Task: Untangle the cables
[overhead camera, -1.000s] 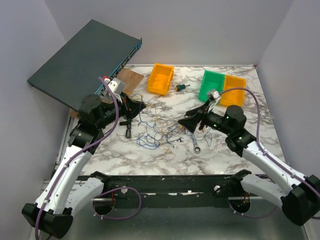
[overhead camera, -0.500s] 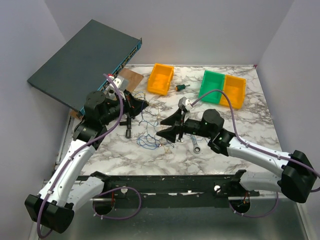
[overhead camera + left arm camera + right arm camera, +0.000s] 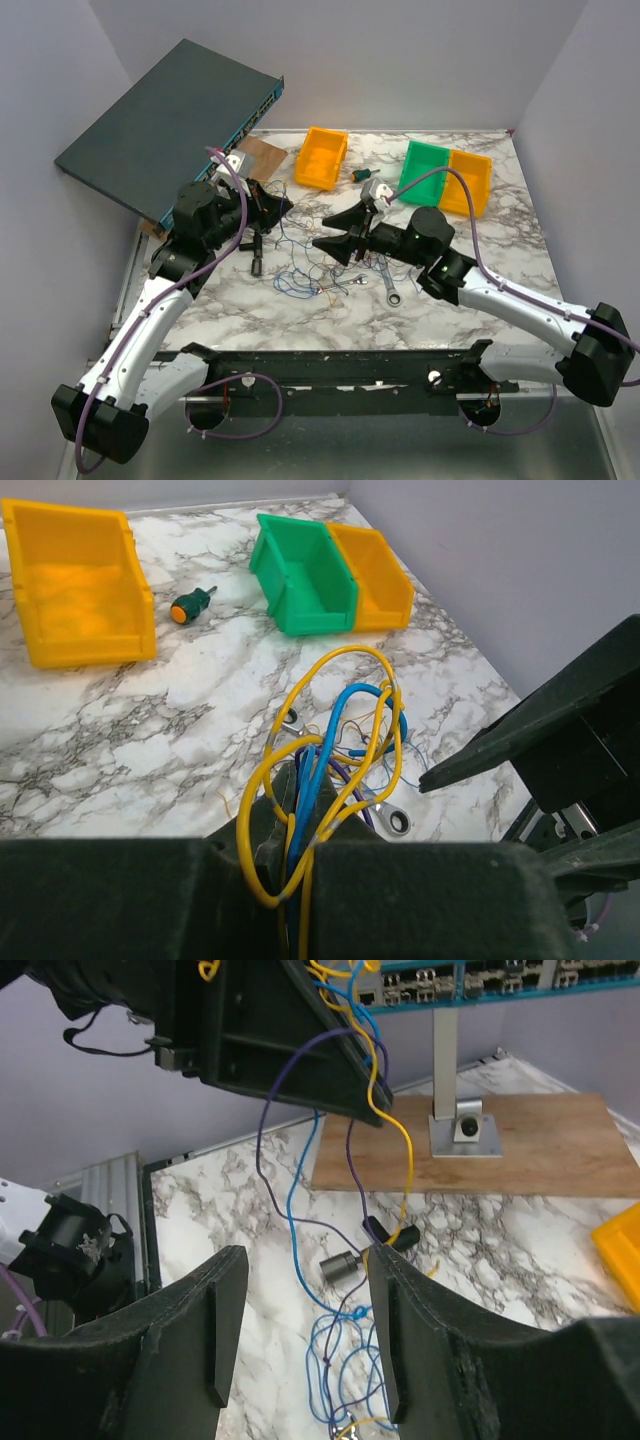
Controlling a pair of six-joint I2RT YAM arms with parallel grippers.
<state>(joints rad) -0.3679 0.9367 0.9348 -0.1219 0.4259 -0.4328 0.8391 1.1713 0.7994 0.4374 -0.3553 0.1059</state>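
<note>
The cables [image 3: 305,268] are thin blue, yellow and purple wires, tangled on the marble table between the arms. My left gripper [image 3: 276,207] is shut on several strands and holds them up off the table. In the left wrist view the yellow and blue wires [image 3: 335,730] loop out from between its closed jaws [image 3: 300,830]. My right gripper [image 3: 325,230] is open and empty, just right of the left one and above the tangle. In the right wrist view its jaws [image 3: 305,1255] stand wide apart over blue loops [image 3: 345,1360]. The strands run up to the left gripper [image 3: 270,1050].
A silver wrench [image 3: 392,290] lies right of the tangle. An orange bin [image 3: 322,157], a green bin [image 3: 425,172], another orange bin [image 3: 467,180] and a screwdriver [image 3: 364,175] stand at the back. A network switch [image 3: 165,120] leans over a wooden board [image 3: 258,158] at the back left.
My right arm has swung left from beside the wrench to the tangle, and its open jaws now face the left gripper. The left gripper has shifted slightly down, still holding the strands.
</note>
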